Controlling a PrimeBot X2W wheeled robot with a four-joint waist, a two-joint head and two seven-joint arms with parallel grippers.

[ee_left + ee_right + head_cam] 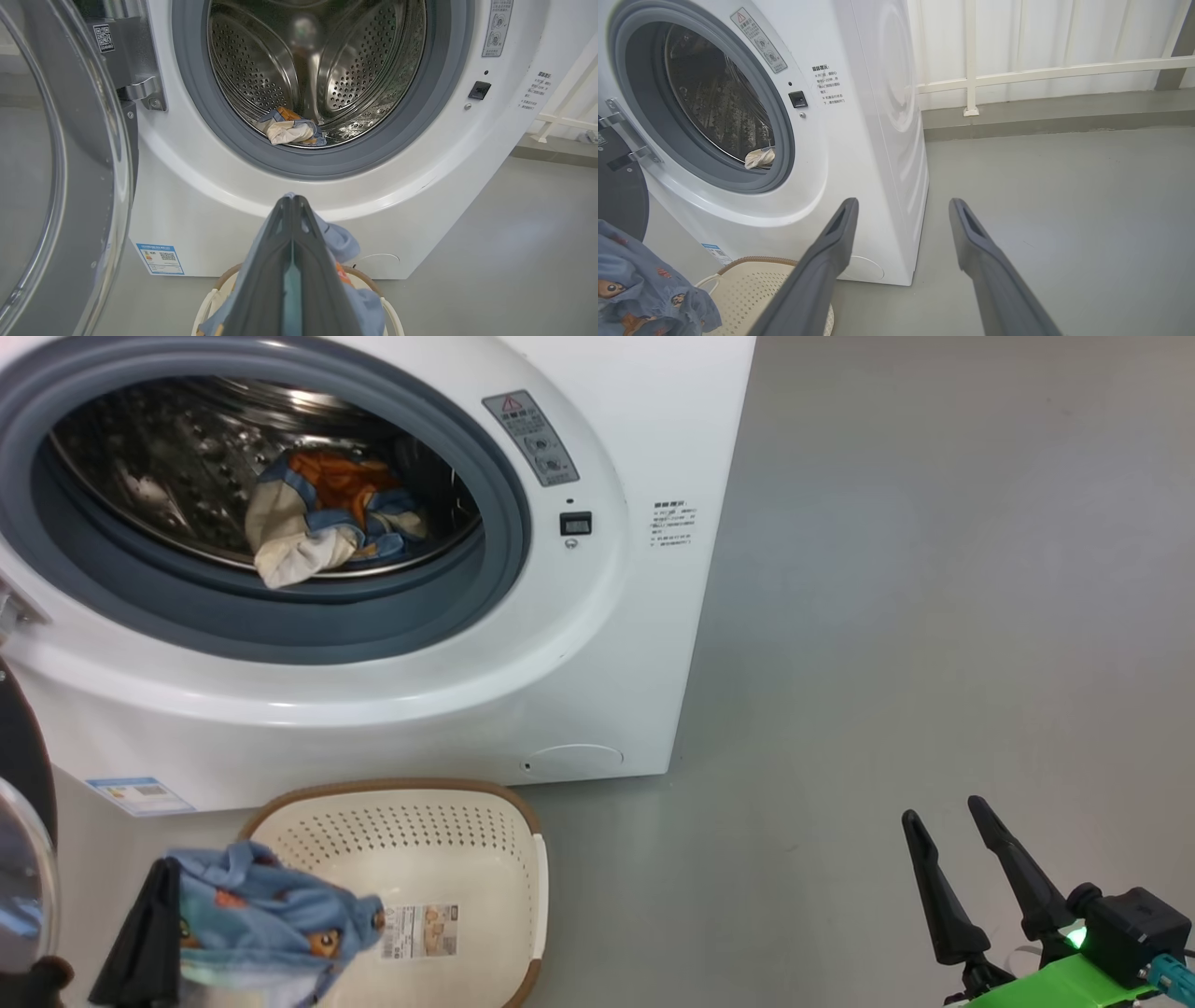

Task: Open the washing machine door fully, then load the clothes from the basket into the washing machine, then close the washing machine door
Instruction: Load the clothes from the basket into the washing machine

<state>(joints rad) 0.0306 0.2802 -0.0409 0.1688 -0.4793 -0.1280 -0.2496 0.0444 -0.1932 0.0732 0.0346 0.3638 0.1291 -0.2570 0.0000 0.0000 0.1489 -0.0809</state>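
Observation:
The washing machine (597, 644) stands with its door (60, 163) swung wide open to the left. A blue, orange and cream bundle of clothes (317, 518) lies in the steel drum, at its front lip. My left gripper (166, 877) hangs over the basket (448, 821), shut on a light blue printed piece of clothes (271, 915) that droops from its fingers. In the left wrist view that gripper (292, 201) points at the machine's front below the drum opening. My right gripper (943, 821) stands open and holds nothing, low to the right of the machine.
A white railing (1017, 74) and wall run behind the machine's right side. Grey floor (934, 616) spreads to the right. The open door's glass bowl (21, 887) sits close to my left arm.

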